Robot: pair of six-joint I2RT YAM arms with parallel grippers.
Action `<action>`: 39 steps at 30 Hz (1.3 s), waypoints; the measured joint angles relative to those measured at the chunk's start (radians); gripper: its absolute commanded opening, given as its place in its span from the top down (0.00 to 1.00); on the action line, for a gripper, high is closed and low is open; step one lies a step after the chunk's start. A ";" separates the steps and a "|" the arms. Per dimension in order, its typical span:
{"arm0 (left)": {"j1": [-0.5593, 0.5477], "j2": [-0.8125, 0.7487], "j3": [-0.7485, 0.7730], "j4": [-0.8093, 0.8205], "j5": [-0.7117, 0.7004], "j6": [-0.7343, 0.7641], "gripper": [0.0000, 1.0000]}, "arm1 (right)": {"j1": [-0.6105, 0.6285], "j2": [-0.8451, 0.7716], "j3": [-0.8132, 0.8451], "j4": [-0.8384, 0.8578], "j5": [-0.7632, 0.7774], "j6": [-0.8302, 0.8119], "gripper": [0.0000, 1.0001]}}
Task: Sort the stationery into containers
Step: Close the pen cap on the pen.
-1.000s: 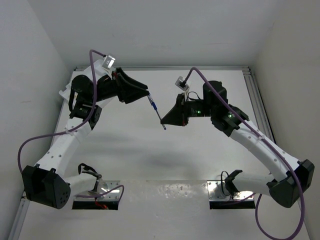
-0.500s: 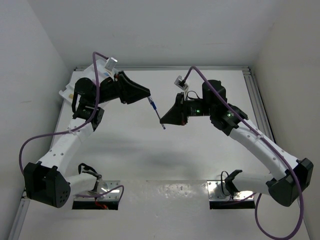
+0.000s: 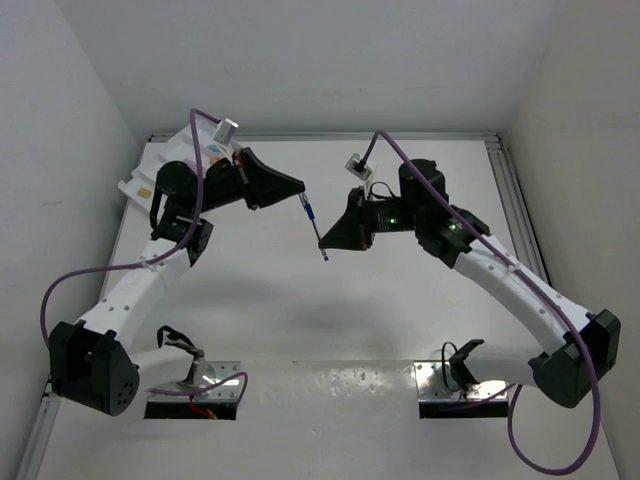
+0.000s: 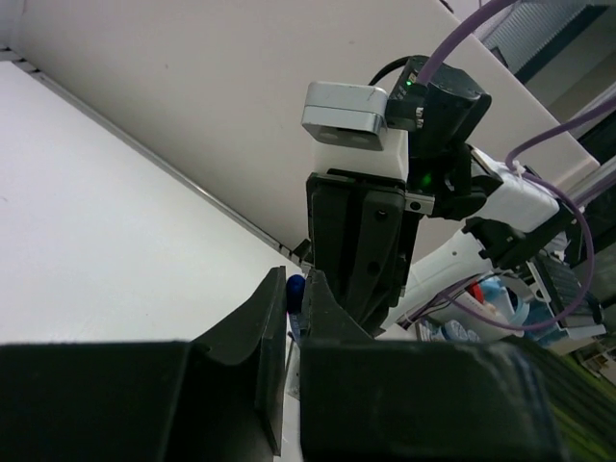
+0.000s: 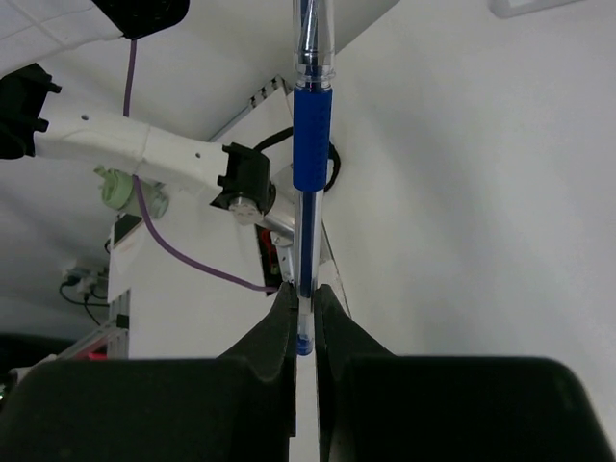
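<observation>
**Right hand (image 5: 303, 310) pinches the blue pen (image 5: 310, 144), well apart from the tray**

White walls (image 3: 300, 60) close round a white, matte counter (image 3: 400, 310). A metal rail (image 3: 505, 180) runs along the counter's edge on the side farthest from the tray.

The tray (image 3: 143, 172) sits in the counter's far left corner, partly hidden under the left arm (image 3: 130, 285). A few coloured items show in it, too small to name.

Both arms reach out to the right of the tray and meet nose to nose above the counter. The right hand is pressed together on the lower end of the pen, whose barrel runs up from its fingers toward the other arm. The left hand (image 4: 295, 294) shows only a narrow slit between its fingers, with a blue pen end right at their tips. Whether it grips that end or merely meets it, I cannot tell.

This looks like a handover in mid-air, since the left arm is the one that stands beside the tray. The next move calls for the left hand to have a firm hold before the right hand lets go. The pen must then travel back to the tray and be laid lengthwise in one long compartment. A thin, smooth barrel held by one end may well swivel.
</observation>
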 measured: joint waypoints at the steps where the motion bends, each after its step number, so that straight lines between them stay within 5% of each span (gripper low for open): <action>1: -0.004 0.000 -0.010 0.001 -0.010 0.000 1.00 | -0.001 0.005 0.000 -0.005 -0.004 0.008 1.00; 24: -0.043 0.017 -0.064 0.000 -0.126 0.012 1.00 | -0.049 0.057 0.029 -0.082 -0.059 0.069 0.97; 31: -0.040 0.071 -0.112 0.018 -0.055 -0.066 1.00 | -0.103 0.060 0.067 -0.040 -0.047 0.079 0.43; 39: -0.035 0.130 -0.129 0.023 -0.020 -0.138 1.00 | -0.152 0.072 0.101 -0.009 -0.056 0.089 0.29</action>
